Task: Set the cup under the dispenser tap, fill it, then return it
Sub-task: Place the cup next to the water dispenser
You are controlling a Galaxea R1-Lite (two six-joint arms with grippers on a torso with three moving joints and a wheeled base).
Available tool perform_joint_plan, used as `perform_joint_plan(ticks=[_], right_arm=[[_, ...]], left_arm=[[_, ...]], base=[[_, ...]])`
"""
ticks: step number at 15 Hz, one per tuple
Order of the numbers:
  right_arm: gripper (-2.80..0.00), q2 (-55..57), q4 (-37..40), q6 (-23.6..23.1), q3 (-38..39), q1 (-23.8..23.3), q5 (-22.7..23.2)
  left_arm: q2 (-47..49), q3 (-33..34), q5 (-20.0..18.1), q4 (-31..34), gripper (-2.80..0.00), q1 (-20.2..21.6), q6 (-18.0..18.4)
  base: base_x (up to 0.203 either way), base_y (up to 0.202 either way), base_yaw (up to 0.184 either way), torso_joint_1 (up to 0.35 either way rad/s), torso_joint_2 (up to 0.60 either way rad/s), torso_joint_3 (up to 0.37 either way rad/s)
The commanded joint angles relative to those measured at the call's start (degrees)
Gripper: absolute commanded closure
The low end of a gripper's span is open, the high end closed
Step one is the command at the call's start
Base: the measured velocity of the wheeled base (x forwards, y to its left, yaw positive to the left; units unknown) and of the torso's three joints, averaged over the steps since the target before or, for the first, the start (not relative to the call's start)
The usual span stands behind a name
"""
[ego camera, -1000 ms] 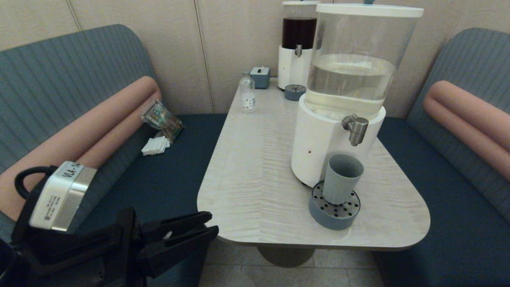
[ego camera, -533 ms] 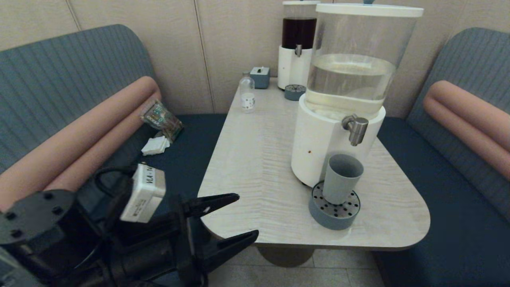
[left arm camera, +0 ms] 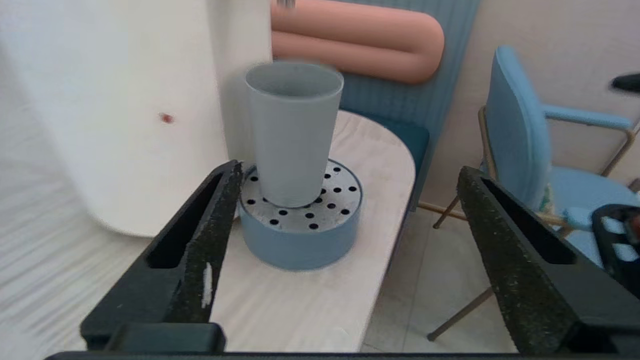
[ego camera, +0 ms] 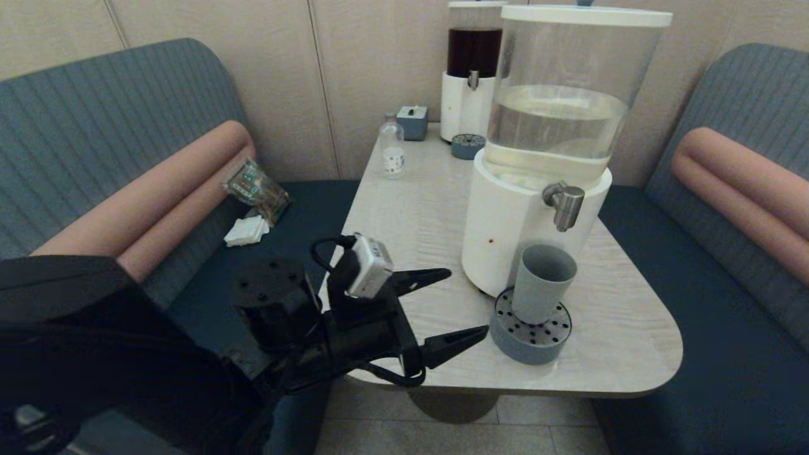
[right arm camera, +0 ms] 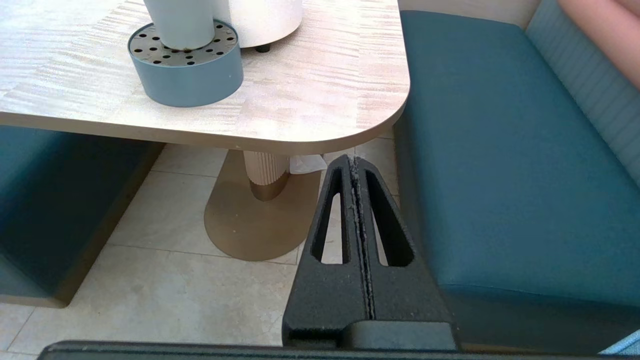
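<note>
Left gripper (ego camera: 466, 306): fingers spread wide, holding nothing; it hangs over the table's front edge, toward the front-left corner, tips pointing at the cup, just short of the drip tray.
Left fingers (left arm camera: 210, 227): in the left wrist view the two black pads frame the cup and tray, touching neither.
Cup (ego camera: 542, 283): grey-blue tumbler, upright, standing on the drip tray near the table's front edge, directly below the dispenser tap; its inside cannot be made out.
Drip tray (ego camera: 529, 347): round blue base with a perforated metal top, set against the foot of the large dispenser, close to the front edge.
Dispenser tap (ego camera: 564, 203): brushed-steel spout sticking out of the white base, above the cup's mouth, apart from it.
Large dispenser (ego camera: 559, 120): clear tank about half full of pale liquid, on a white round base, toward the table's right edge.
Right gripper (right arm camera: 356, 167): fingers pressed together, empty, held low beyond the table's front-right corner, over the tiled floor and beside the blue bench seat.
Table (ego camera: 404, 253): pale wood-grain top with rounded front corners.
Back edge of the table: a smaller dark-liquid dispenser (ego camera: 471, 69) and a small clear bottle (ego camera: 392, 150), well apart from the cup.
</note>
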Motion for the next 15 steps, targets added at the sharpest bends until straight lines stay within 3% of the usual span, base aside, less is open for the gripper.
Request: perform_joint_plan(ticks=[1,9,15], right_arm=[[0.0,0.1,0.0,0.0,0.0,0.0,0.0],[0.0,0.1,0.0,0.0,0.0,0.0,0.0],[0.0,0.1,0.1,0.0,0.0,0.0,0.0]], left_arm=[[8.5,-4.8,-0.3,-0.5,-2.8,-1.5,0.2],[20.4,-17.2,0.5,-0.5,-2.8,-4.5,0.0],[25.1,-27.5,6.2,-0.5,-2.8,-5.0,-0.3]], base=[[0.0,0.0,0.0,0.0,0.0,0.0],[0.0,0.0,0.0,0.0,0.0,0.0],[0.0,0.0,0.0,0.0,0.0,0.0]])
